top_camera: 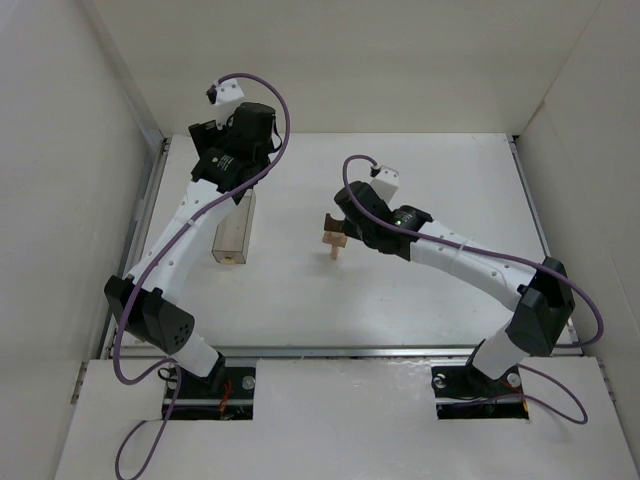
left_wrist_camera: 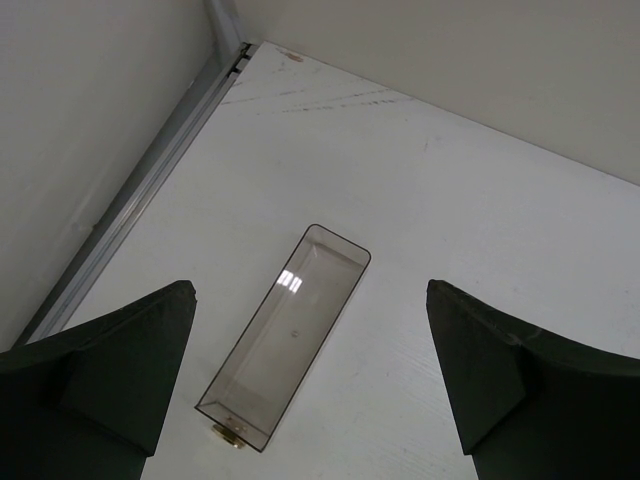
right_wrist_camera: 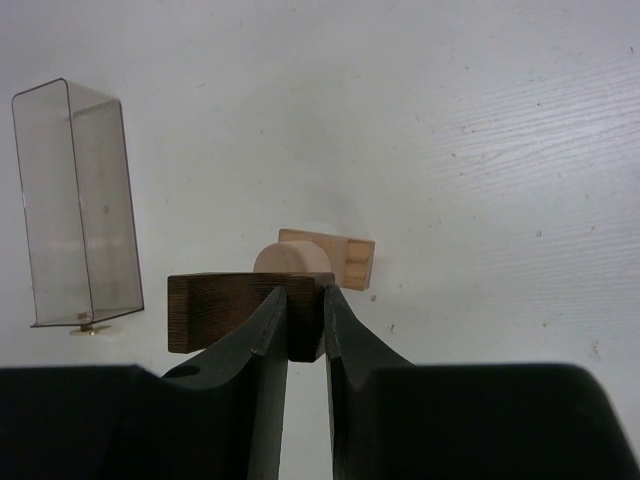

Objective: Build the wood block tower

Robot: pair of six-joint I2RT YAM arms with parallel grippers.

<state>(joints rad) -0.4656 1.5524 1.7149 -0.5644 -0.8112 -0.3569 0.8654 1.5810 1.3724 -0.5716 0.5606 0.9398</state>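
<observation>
- Holding the dark brown block (right_wrist_camera: 215, 312) in the right gripper (right_wrist_camera: 305, 300), fingers pinched narrow on its right part, long side level.
- Just behind that block in the right wrist view, a pale round post (right_wrist_camera: 285, 258) with a tan crosspiece (right_wrist_camera: 345, 255) beside its top.
- From above, the wood block tower (top_camera: 334, 243) near the middle of the table (top_camera: 420, 300), with the right gripper (top_camera: 340, 222) directly over it and the brown piece at its top.
- Cannot tell whether the brown block is already seated on the post or hovers just clear of it.
- At the left gripper (left_wrist_camera: 310, 290), fingers spread wide, holding nothing, poised above the clear plastic box (left_wrist_camera: 290, 330).
- Well apart from the tower, to its left: the same box (top_camera: 235, 232), apparently empty but for a small brass-coloured bit (left_wrist_camera: 230, 432) at its near end.
- Judged far along: base pieces standing, top block in hand and lined up.
- Left to do, by this reading: settle the block squarely, open the fingers, draw back without nudging the post.
- No loose blocks visible elsewhere, so probably the last piece.
</observation>
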